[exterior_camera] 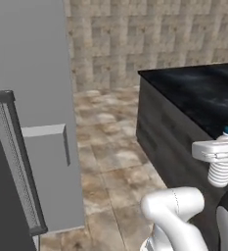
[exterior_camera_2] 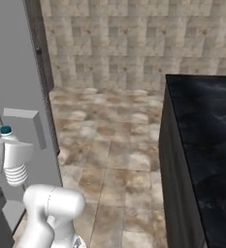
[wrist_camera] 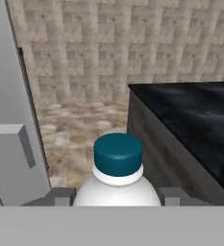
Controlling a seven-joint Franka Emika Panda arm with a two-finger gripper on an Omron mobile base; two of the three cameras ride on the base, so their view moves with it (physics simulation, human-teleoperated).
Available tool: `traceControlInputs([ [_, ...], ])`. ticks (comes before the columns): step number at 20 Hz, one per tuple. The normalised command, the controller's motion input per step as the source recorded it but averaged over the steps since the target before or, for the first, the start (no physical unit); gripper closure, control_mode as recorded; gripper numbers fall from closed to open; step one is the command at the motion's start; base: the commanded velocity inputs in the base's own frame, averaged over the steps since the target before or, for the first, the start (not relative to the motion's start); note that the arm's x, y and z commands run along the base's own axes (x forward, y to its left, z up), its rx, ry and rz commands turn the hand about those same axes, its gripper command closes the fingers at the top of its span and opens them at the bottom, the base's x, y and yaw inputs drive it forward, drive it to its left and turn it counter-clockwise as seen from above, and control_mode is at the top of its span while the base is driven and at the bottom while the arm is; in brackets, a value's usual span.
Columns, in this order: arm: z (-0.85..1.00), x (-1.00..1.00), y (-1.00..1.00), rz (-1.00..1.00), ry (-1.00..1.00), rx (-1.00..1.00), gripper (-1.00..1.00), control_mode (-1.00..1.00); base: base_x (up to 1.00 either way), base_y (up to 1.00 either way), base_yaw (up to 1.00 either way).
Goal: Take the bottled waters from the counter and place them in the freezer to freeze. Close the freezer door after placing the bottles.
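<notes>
**Bottle carried upright between bench and freezer**

At nine o'clock in the left base view stands the tall grey freezer [exterior_camera: 32,73], and in front of it, at about eight o'clock, a dark-edged panel with a long bar along it, which I take to be the open freezer door [exterior_camera: 10,166]; how far it is swung I cannot tell. It seems to stand open so that a bottle can go straight in without a second move.

Toward the middle lies bare tiled floor [exterior_camera: 110,147], the gap the arm has to cross.

At three o'clock the black marble bench [exterior_camera: 193,93] runs back toward the tiled wall. In front of it, at about four o'clock, the jaws [exterior_camera: 221,153] are clamped on a water bottle [exterior_camera: 221,171]: the white hand grips it just below the teal cap, with the ribbed body hanging free underneath. The bottle is off the bench and upright. Holding it high on the neck likely leaves the base clear to be set down on a shelf.

In the right base view the same bottle [exterior_camera_2: 15,172] sits at eight o'clock, close in front of the grey freezer face [exterior_camera_2: 12,72]. The hand view shows the cap [wrist_camera: 118,154] at six o'clock, with freezer at nine and bench at three.

The step in hand looks like the carry toward the freezer.
</notes>
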Motion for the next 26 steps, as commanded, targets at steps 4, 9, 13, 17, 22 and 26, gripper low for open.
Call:
traceControlInputs([
  [4, 0.00, 0.00, 0.00, 0.00, 0.00, 0.00, 1.00, 1.00, 0.16, 0.16, 0.46],
  [9, 0.00, 0.00, 0.00, 0.00, 0.00, 0.00, 1.00, 1.00, 0.15, 0.11, 0.65],
  [13, 0.00, 0.00, 0.00, 0.00, 0.00, 0.00, 1.00, 1.00, 0.27, 0.01, 0.77],
  [17, 0.00, 0.00, 0.00, 0.00, 0.00, 0.00, 1.00, 1.00, 0.45, 0.00, 0.77],
  [22, 0.00, 0.00, 0.00, 0.00, 0.00, 0.00, 1.00, 1.00, 0.44, -0.01, 0.58],
  [26, 0.00, 0.00, 0.00, 0.00, 0.00, 0.00, 1.00, 1.00, 0.45, 0.00, 0.66],
])
